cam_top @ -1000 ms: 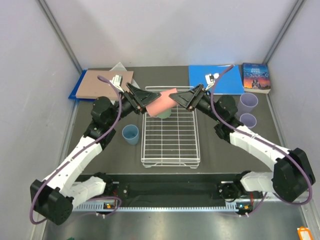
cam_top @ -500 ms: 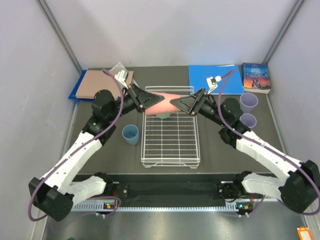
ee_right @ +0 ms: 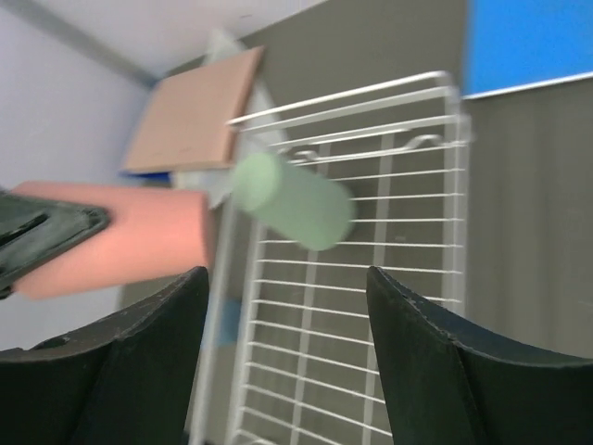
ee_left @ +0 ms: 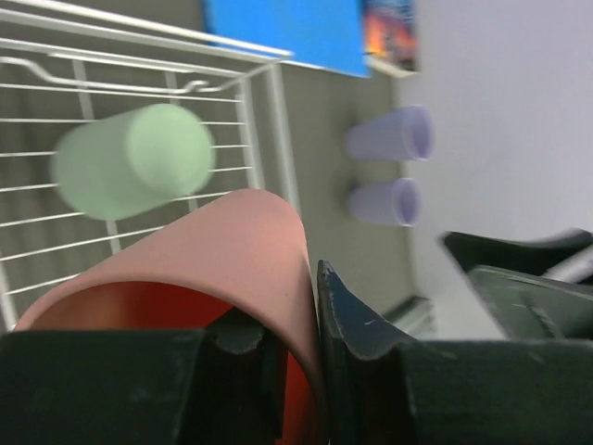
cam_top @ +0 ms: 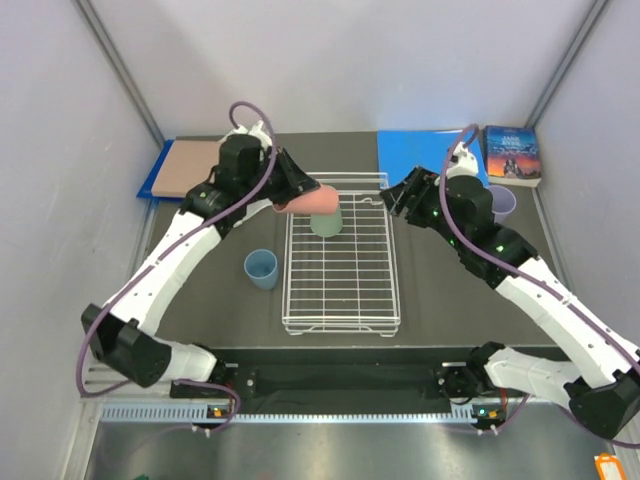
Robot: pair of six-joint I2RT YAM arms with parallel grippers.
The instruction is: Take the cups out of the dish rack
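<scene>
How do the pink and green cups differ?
The salmon pink plastic tumbler is pinched at its rim by the left gripper; the pale green plastic tumbler is untouched. The pink one is tipped sideways in the air; the green one stands on the white wire dish rack, closed end up. Both share the same tapered shape.

A blue folder lies flat at the far side of the dark grey desk. Just right of the folder, edges close together, lies a paperback book with a dark, colourful cover. Well to the folder's left, along the same far edge, a flat brown board rests on a blue sheet that shows past the board's left side. At the board's far corner nearest the folder sits a pale scrap, too blurred to identify.
</scene>
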